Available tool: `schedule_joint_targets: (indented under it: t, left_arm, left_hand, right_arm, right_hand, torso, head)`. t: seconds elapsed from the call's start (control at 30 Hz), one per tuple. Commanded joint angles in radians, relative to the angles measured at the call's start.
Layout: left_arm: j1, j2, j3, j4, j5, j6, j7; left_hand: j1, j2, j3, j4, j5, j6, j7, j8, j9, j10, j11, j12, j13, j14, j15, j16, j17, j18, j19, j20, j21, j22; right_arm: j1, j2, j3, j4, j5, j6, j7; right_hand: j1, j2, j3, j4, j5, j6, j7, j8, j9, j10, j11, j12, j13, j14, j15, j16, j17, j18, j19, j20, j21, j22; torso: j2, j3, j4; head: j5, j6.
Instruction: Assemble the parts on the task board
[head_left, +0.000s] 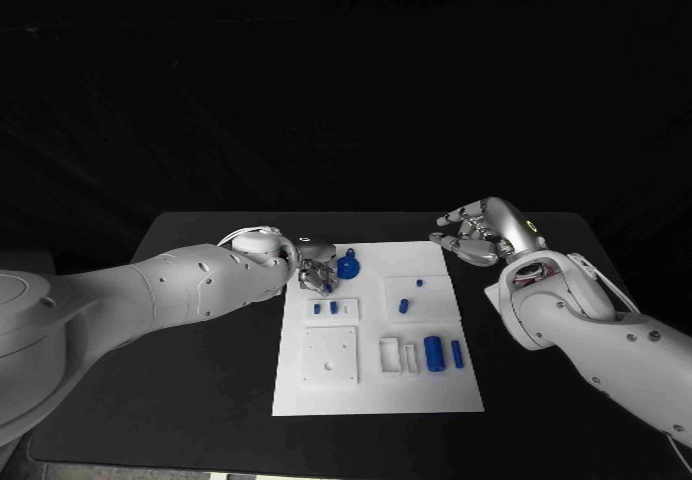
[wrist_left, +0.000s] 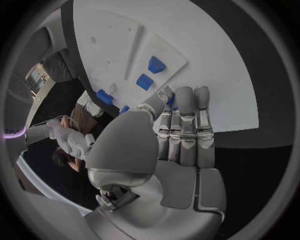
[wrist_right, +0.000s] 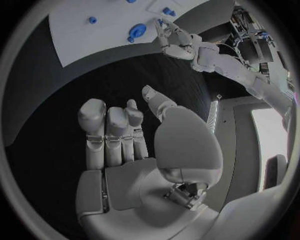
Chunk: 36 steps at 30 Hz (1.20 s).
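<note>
Here, one task board (head_left: 368, 395), left hand (head_left: 317, 275) – grasp unclear, right hand (head_left: 476, 237) – fingers loosely apart, empty.

Backdrop: black, dark all round behind the table.
Table (head_left: 202, 400): black, matte top, rounded corners.
Light: dim, falling mostly on the table's middle.

A robotics lab test cell: a black table (head_left: 202, 400) stands against a black backdrop, with a white task board (head_left: 375, 395) at its centre carrying small blue parts (head_left: 433, 352) spread across the board.
</note>
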Motion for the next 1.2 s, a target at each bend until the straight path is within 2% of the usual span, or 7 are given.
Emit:
schedule_joint_targets:
  t: [0.03,0.2,0.33,0.47,0.73,0.83,1.2]
  left_arm:
    - [-0.01,0.006,-0.006,-0.001,-0.028,0.072,-0.034]
    - [-0.01,0.005,-0.006,0.0,-0.023,0.06,-0.033]
    - [-0.01,-0.001,-0.006,0.004,-0.003,0.018,-0.023]
    - [-0.01,-0.008,-0.006,0.006,0.01,-0.017,-0.014]
    - [-0.01,-0.016,-0.006,0.005,0.022,-0.068,-0.018]
    - [-0.01,-0.016,-0.006,0.001,0.025,-0.08,-0.024]
    - [-0.01,-0.023,-0.006,-0.014,0.027,-0.085,-0.044]
  left_hand:
    - [0.0,0.014,0.003,0.003,0.002,0.002,0.002,0.003,0.001,0.002,0.0,0.004,0.0,-0.003,-0.005,0.006,0.0,0.01,0.005,-0.001,-0.004,0.017]
    - [0.0,0.014,-0.001,0.003,0.0,-0.005,0.004,0.002,0.0,-0.006,0.002,0.004,0.0,-0.011,-0.003,0.006,-0.001,0.01,0.001,0.0,-0.006,0.016]
    - [0.017,-0.005,-0.001,-0.018,-0.001,-0.11,0.027,0.0,-0.005,-0.032,0.015,0.003,0.0,-0.027,0.006,0.002,-0.005,0.012,-0.015,0.006,-0.007,0.02]
    - [0.018,-0.015,-0.001,-0.02,0.0,-0.132,0.03,0.0,-0.005,-0.036,0.018,0.004,0.0,-0.034,0.009,0.007,-0.006,0.017,-0.023,0.011,0.002,0.022]
    - [0.008,-0.04,0.009,-0.022,0.005,-0.21,0.006,0.0,-0.006,-0.066,0.022,0.004,-0.001,-0.052,0.013,-0.001,-0.017,0.016,-0.037,0.014,0.005,0.019]
    - [0.007,-0.051,0.016,-0.021,0.005,-0.288,-0.014,0.0,-0.007,-0.075,0.025,0.004,-0.001,-0.05,0.015,-0.011,-0.027,0.02,-0.04,0.018,0.002,0.017]
    - [0.011,-0.058,0.021,-0.016,0.004,-0.279,-0.009,0.001,-0.006,-0.081,0.028,0.004,-0.001,-0.05,0.016,-0.019,-0.036,0.022,-0.04,0.019,-0.002,0.017]
  right_arm:
    - [0.0,0.0,0.0,0.003,-0.002,0.019,0.003]
    - [0.0,-0.001,0.0,0.003,-0.002,0.023,0.003]
    - [0.0,-0.002,0.0,0.002,-0.002,0.023,0.003]
    - [0.0,-0.003,0.0,0.001,-0.002,0.022,0.003]
    - [0.0,-0.004,0.0,0.001,-0.002,0.028,0.0]
    - [0.0,-0.004,0.0,0.0,-0.002,0.03,-0.001]
    - [0.0,-0.005,0.0,-0.016,0.009,0.084,-0.006]
  right_hand:
    - [0.0,0.009,-0.003,0.0,-0.001,0.007,-0.002,-0.005,-0.001,-0.006,0.002,-0.001,0.0,-0.002,-0.004,-0.006,0.0,0.015,0.012,-0.006,0.003,0.102]
    - [0.0,0.009,-0.003,0.0,-0.001,0.007,-0.002,-0.005,-0.001,-0.006,0.002,-0.001,0.0,-0.002,-0.004,-0.006,0.0,0.015,0.012,-0.006,0.003,0.102]
    - [-0.001,0.01,-0.006,0.001,-0.003,0.006,-0.002,-0.005,-0.001,-0.007,0.003,-0.002,-0.001,-0.002,-0.004,-0.007,0.0,0.014,0.012,-0.006,0.003,0.102]
    - [-0.001,0.009,-0.008,0.002,-0.002,0.005,-0.001,-0.005,-0.001,-0.008,0.003,-0.003,-0.001,-0.002,-0.004,-0.008,0.0,0.014,0.011,-0.006,0.001,0.102]
    - [-0.001,0.01,-0.009,0.003,-0.002,0.009,-0.003,-0.005,-0.001,-0.008,0.002,-0.004,-0.002,-0.002,-0.004,-0.008,-0.001,0.014,0.011,-0.006,0.002,0.102]
    - [-0.001,0.009,-0.01,0.004,-0.002,0.008,-0.002,-0.006,-0.001,-0.008,0.002,-0.004,-0.002,-0.002,-0.004,-0.009,-0.001,0.014,0.011,-0.006,0.001,0.102]
    - [0.004,0.006,-0.027,0.001,-0.029,-0.047,0.014,-0.004,-0.001,-0.056,0.014,-0.12,-0.077,-0.032,0.006,-0.077,-0.044,0.022,-0.013,0.003,-0.093,0.081]
  torso:
    - [0.0,0.0001,-0.0008]
    - [0.0,0.0004,0.0003]
    - [0.0,-0.0003,0.0008]
    - [0.0,-0.0012,0.0013]
    - [0.0,-0.0013,0.0014]
    - [0.0,-0.0018,0.0002]
    - [-0.002,-0.0022,-0.0002]
  head:
    - [-0.001,-0.002]
    - [-0.002,-0.002]
    - [-0.004,0.0]
    - [-0.004,0.0]
    - [-0.002,0.0]
    - [-0.002,0.001]
    - [-0.002,0.002]
